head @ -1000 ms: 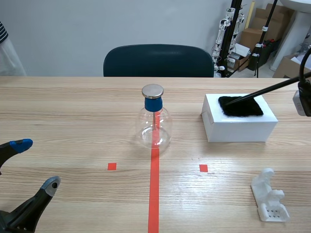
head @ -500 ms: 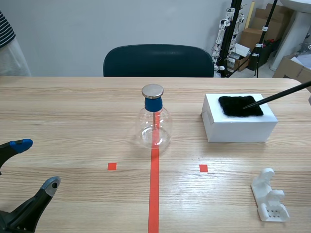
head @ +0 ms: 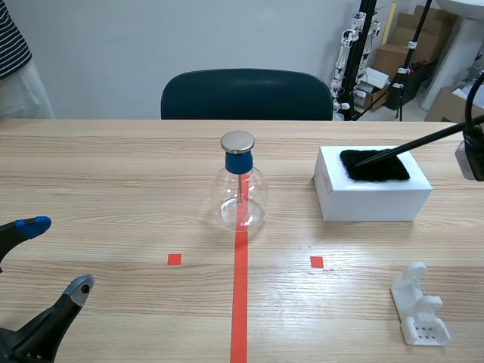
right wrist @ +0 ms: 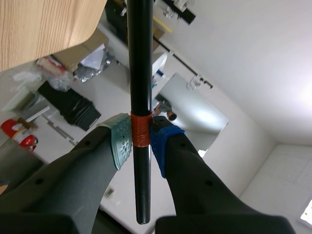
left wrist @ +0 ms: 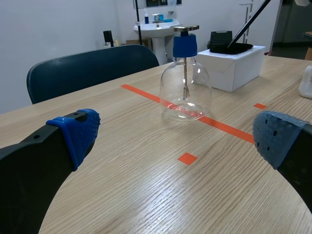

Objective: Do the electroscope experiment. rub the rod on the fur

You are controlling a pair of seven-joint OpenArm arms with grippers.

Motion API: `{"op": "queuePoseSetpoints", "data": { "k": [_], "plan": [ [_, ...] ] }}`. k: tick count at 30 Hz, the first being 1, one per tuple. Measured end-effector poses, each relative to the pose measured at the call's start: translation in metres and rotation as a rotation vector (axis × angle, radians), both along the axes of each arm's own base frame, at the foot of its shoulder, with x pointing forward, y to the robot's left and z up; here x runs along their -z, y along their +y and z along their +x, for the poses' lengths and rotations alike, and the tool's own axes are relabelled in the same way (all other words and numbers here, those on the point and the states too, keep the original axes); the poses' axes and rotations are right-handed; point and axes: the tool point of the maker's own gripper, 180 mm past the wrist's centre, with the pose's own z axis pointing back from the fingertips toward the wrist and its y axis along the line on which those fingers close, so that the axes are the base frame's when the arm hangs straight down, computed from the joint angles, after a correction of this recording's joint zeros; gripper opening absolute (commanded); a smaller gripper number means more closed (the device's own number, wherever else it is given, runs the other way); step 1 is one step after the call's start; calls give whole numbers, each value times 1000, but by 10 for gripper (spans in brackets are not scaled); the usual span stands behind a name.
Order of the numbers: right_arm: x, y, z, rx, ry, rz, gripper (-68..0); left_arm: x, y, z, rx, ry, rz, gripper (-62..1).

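Note:
A black rod [head: 412,145] slants down from the right edge, its tip resting on the black fur [head: 374,165] that lies on top of a white box [head: 370,195]. My right gripper [right wrist: 141,141] is shut on the rod [right wrist: 139,73] at an orange band; in the scene view only part of that arm [head: 470,155] shows at the right edge. The electroscope [head: 240,190], a glass flask with a blue collar and metal disc, stands at the table's middle on the red line. My left gripper [head: 45,265] stays open low at the near left, with the flask [left wrist: 185,80] well ahead of it.
A white plastic stand [head: 418,305] sits at the near right. A dark chair [head: 246,94] is behind the table's far edge. A person's striped sleeve [head: 15,53] shows at the far left. Boxes and tripods crowd the back right.
The rod slid back along the fur away from the middle, then forward again; its tip is again at the fur's left part. The person at the far left shifted further into view.

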Motion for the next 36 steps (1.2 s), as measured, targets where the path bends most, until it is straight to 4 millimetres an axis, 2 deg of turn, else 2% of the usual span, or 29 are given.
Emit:
{"op": "queuePoseSetpoints", "data": {
  "k": [8,12,18,22,30,33,36],
  "plan": [
    [3,-31,-4,97,-8,-50,-677,0,0,0,0,0,0,14],
    [6,-26,-4,66,8,-33,-677,0,0,0,0,0,0,14],
    [5,4,1,-77,-10,43,-677,0,0,0,0,0,0,14],
    [4,0,1,-57,-16,32,-677,0,0,0,0,0,0,14],
    [3,-31,-4,103,-8,-46,-677,0,0,0,0,0,0,14],
    [4,-32,-5,106,-7,-48,-677,0,0,0,0,0,0,14],
    [6,-23,-3,59,5,-22,-677,0,0,0,0,0,0,14]
  ]
}}
